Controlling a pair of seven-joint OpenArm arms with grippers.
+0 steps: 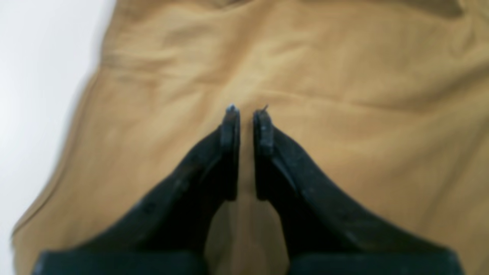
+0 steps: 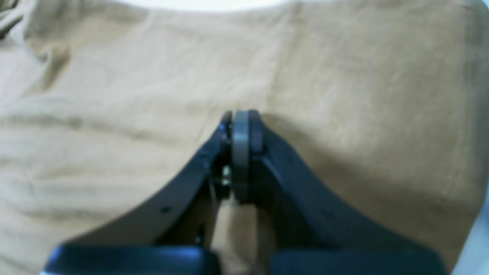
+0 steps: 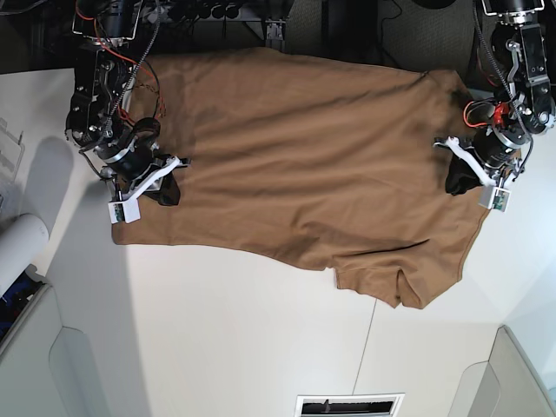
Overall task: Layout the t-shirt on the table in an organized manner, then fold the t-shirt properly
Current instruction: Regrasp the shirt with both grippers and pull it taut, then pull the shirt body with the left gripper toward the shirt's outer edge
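Observation:
The tan-brown t-shirt lies spread over the white table, with one sleeve pointing toward the front. My left gripper is above the shirt's right end. In the left wrist view its jaws stand almost together, with a thin strip of t-shirt cloth between them. My right gripper sits at the shirt's left edge. In the right wrist view it is shut pad to pad and low over the t-shirt. Whether it pinches cloth I cannot tell.
A white roll lies at the table's left edge. A thin dark seam runs front to back on the front of the tabletop, with a vent below it. Grey panels stand at the front corners. Dark equipment lines the back.

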